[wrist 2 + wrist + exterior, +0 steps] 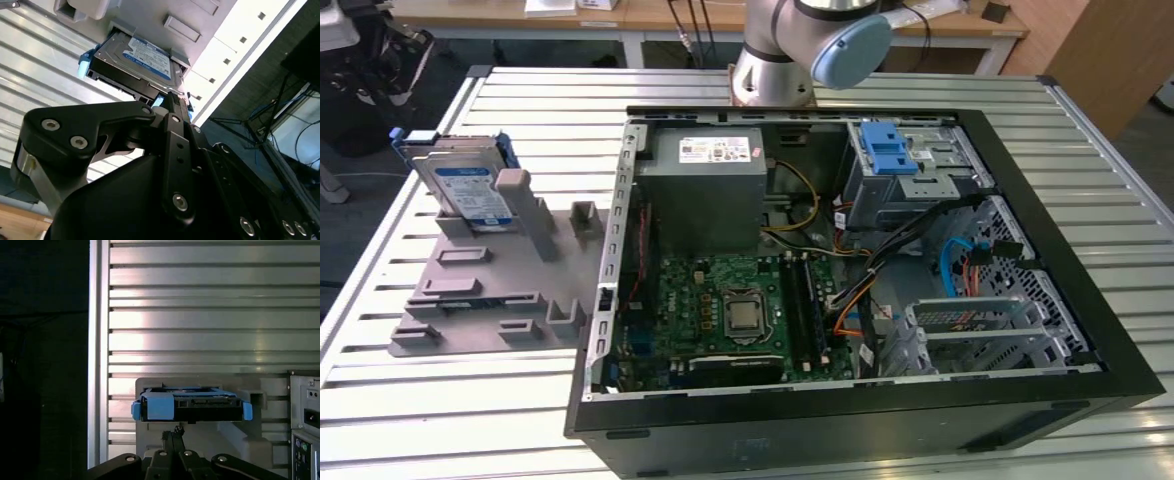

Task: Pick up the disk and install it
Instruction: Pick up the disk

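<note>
Find the disk (pixel 464 188) standing on edge and leaning back in the grey moulded holder (pixel 480 300), at the exterior view's left, toward the far side of the slatted metal table (pixel 440 420). Note its white-and-blue label turned toward the near side and the blue frame along its edges. Place the holder just beside the left wall of the open computer case (pixel 854 430).

In the first wrist view, see the gripper (pixel 174 432) lined up on the connector end of the disk (pixel 192 407). Read the tips as drawn together with nothing between them. In the second wrist view, see the gripper (pixel 170 102) past its black linkage, pointing at the same end of the disk (pixel 137 62).

Record the arm (pixel 787 50) rising from its mount at the far edge of the table, behind the case, with a blue-capped joint (pixel 854 50) toward the exterior view's right and the upper links cut off by the frame.

Log inside the case: grey power supply box (pixel 707 190) with a white sticker at far left, green motherboard (pixel 734 310) nearer, blue drive-bay latch (pixel 887 150) at far right.
</note>
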